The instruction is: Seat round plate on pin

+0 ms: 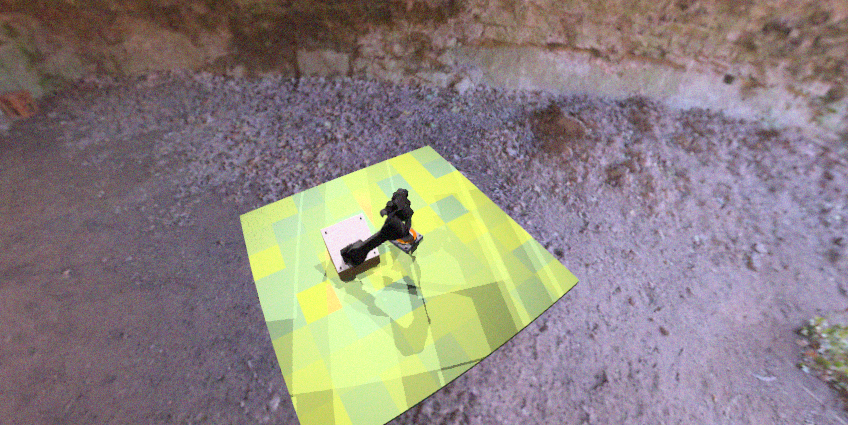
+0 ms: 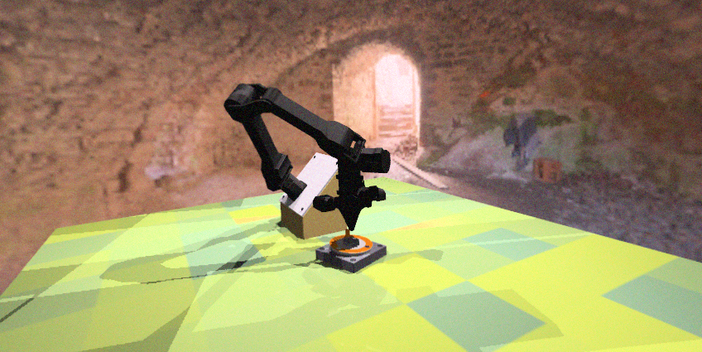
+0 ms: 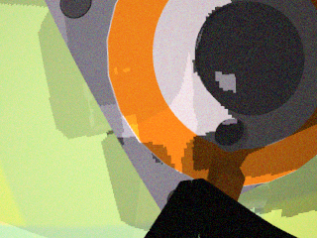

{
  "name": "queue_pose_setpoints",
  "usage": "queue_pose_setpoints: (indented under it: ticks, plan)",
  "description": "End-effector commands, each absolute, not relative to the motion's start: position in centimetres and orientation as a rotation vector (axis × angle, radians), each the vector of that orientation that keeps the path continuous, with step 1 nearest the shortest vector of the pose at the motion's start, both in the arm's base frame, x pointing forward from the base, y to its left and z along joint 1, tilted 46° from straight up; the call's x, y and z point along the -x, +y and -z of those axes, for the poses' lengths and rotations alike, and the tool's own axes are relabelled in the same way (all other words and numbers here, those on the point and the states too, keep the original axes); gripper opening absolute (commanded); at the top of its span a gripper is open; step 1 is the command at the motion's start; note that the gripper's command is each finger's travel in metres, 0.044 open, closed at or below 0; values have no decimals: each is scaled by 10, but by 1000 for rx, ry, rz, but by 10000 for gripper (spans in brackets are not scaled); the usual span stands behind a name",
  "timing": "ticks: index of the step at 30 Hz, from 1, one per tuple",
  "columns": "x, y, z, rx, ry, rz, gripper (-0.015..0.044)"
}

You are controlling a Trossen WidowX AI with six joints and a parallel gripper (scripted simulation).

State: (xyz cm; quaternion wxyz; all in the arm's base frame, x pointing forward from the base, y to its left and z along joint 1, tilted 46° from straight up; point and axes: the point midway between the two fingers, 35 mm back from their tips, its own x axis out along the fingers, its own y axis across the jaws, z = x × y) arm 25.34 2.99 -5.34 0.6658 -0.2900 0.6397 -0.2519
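Note:
The round plate point(image 1: 407, 238) point(image 2: 344, 251) point(image 3: 131, 50), an orange ring around a white middle, sits around the dark post point(image 2: 347, 242) point(image 3: 253, 55) on the grey square base point(image 1: 407, 248) point(image 2: 332, 260) point(image 3: 89, 55). Its orange tab point(image 2: 348, 233) point(image 3: 225, 176) stands up at the lower rim in the wrist view. A dark round hole point(image 3: 229, 131) shows beside the tab. I cannot make out the pin, nor whether the plate lies fully flat. My gripper point(image 2: 351, 229) point(image 3: 192, 189) is shut and empty, its tips close beside the tab; contact is unclear. The arm partly hides the plate in the top view.
The arm's mounting block point(image 1: 348, 236) point(image 2: 312, 183), with a white sloped top, stands beside the base. Round recesses, such as the corner recess point(image 3: 75, 6), mark the base. Patchwork shadows cross the yellow-green table point(image 1: 470, 349) point(image 2: 276, 309).

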Motion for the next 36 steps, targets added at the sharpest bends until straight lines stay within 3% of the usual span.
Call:
queue_pose_setpoints:
  ticks: [1, 36]
  plan:
    - [-249, 25, 51, 666, 1449, 571, 0]
    - [-245, 7, 33, 667, 1449, 572, 0]
